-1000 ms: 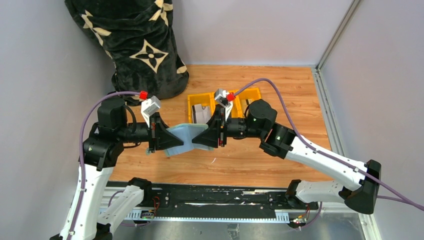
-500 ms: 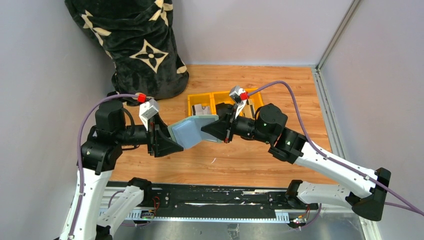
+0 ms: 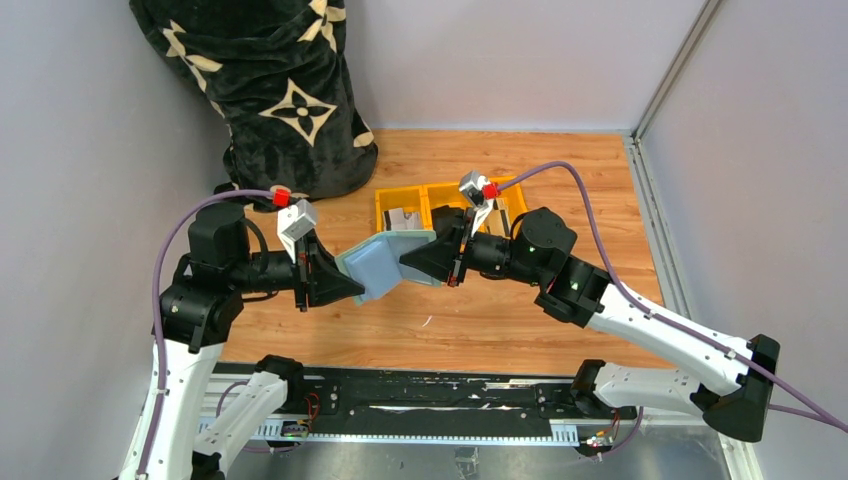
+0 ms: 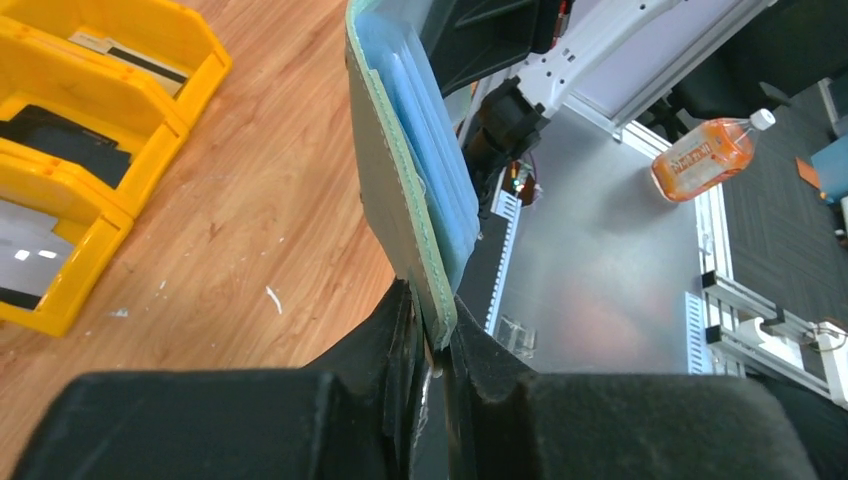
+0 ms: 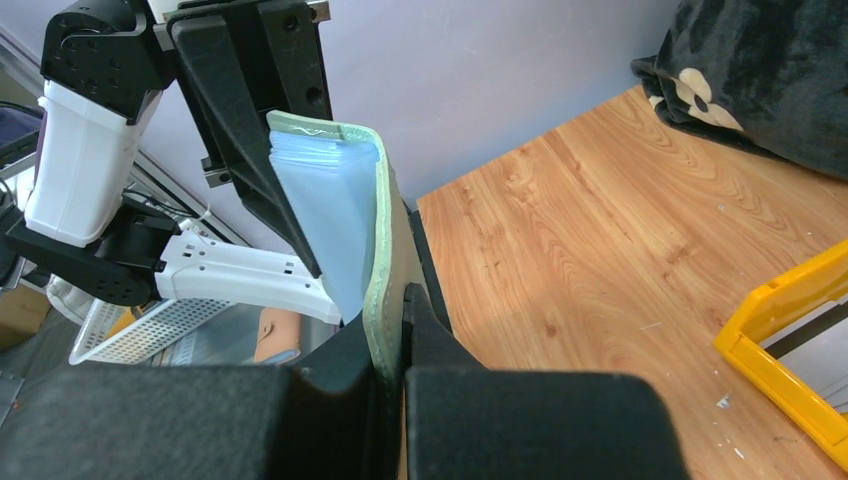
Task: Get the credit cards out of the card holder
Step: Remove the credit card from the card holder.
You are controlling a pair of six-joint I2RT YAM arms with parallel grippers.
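Over wooden table [image 3: 480, 310] — card holder [image 3: 383, 262] spread open, lengthwise left-right.

Even bright overhead light, soft shadows; near jaws blurred, wrist views.

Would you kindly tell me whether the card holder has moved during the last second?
Yes. In the top view the card holder has shifted away from the arm bases, so its far edge now reaches the near wall of the yellow tray.
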